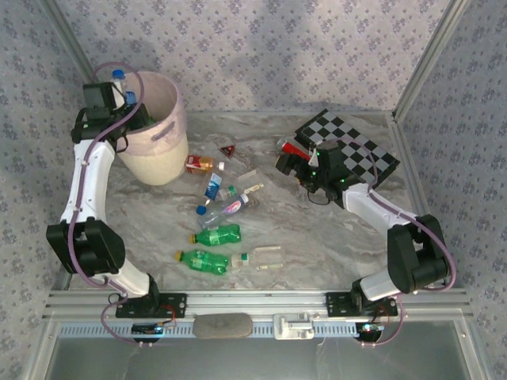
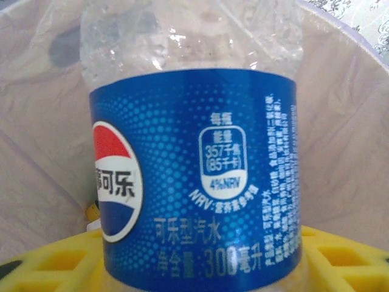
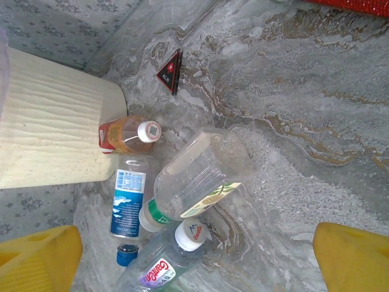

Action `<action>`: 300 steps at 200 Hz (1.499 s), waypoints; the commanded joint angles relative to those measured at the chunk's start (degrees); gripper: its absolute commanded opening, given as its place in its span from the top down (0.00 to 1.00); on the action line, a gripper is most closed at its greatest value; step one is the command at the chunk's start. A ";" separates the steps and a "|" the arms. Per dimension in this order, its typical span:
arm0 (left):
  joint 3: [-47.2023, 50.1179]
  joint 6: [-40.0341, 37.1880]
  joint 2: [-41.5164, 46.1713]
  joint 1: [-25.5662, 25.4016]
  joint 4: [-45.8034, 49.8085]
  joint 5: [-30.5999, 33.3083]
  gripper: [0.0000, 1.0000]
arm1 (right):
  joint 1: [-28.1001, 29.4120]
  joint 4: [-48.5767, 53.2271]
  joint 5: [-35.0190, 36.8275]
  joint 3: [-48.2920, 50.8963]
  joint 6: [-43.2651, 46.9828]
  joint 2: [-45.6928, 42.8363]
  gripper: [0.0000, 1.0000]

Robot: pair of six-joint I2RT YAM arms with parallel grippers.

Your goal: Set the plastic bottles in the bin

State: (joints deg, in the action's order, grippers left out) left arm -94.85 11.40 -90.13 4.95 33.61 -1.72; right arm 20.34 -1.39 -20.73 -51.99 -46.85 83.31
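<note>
Closest to the left wrist lens stands a clear plastic bottle with a blue Pepsi label, upright, with the pale pink inner wall of the bin behind it. Yellow fingers of the left gripper lie at its two sides, opening to let it go. From above, this bottle's blue cap shows over the rim of the large round bin with a pink top and cream lower body, which sits at the far left of the grey marbled table.

The right gripper hovers over the middle of the table, its yellow fingers spread wide apart with nothing between them. Below it lies a cluster of bottles:
- a red-labelled bottle of orange liquid with a white cap, just beside the bin's cream wall;
- a clear bottle with a blue-and-white label and blue cap;
- a wide clear bottle with a green neck ring, touching the one before;
- a clear bottle with a white cap and pink lettering.

Nearer the arm bases lie two green plastic bottles, side by side, and a small clear bottle just right of them.

A small red-and-black triangle rests between the bin and a black-and-white chessboard; a long red bar lies at the board's left edge.
</note>
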 commanded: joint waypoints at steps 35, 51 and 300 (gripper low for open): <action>-2.36 2.18 0.05 0.67 3.84 -2.63 0.09 | -0.08 3.03 2.27 -0.87 3.06 -2.35 0.01; -2.45 2.85 1.36 0.63 3.32 -4.16 0.03 | -0.04 3.45 2.41 -0.97 3.58 -2.30 0.01; 33.13 12.33 19.26 -22.88 -16.97 -3.66 0.00 | 44.43 25.17 16.15 1.24 62.91 -2.74 0.01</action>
State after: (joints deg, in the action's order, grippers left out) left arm -62.70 23.49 -73.21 -18.02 18.94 -7.73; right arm 63.13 21.43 -8.49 -51.13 11.14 79.20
